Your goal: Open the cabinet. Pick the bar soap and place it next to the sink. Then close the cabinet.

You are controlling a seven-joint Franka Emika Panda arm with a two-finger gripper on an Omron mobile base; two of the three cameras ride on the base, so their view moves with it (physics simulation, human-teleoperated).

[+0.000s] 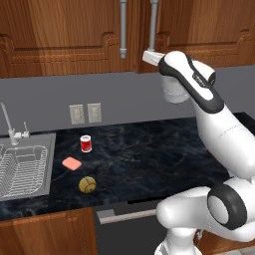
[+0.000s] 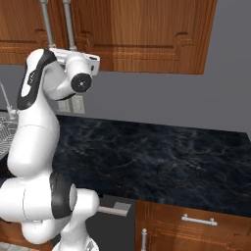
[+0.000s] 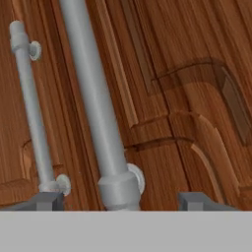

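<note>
Gripper (image 3: 120, 199) spread open, gripping nothing, apparently straddling right-door handle (image 3: 96, 106) of not quite shut cabinet (image 1: 60, 35); bar soap (image 1: 72, 163) already beside sink (image 1: 25, 167). Risk: snagging the handle, reopening the door

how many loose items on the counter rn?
3, all near the sink: red can toward the wall, bar soap in front of it, yellow-brown ball near the counter's front edge. The arm may hide others.

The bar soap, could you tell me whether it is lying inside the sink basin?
No, the bar soap lies on the dark counter, just right of the sink.
</note>
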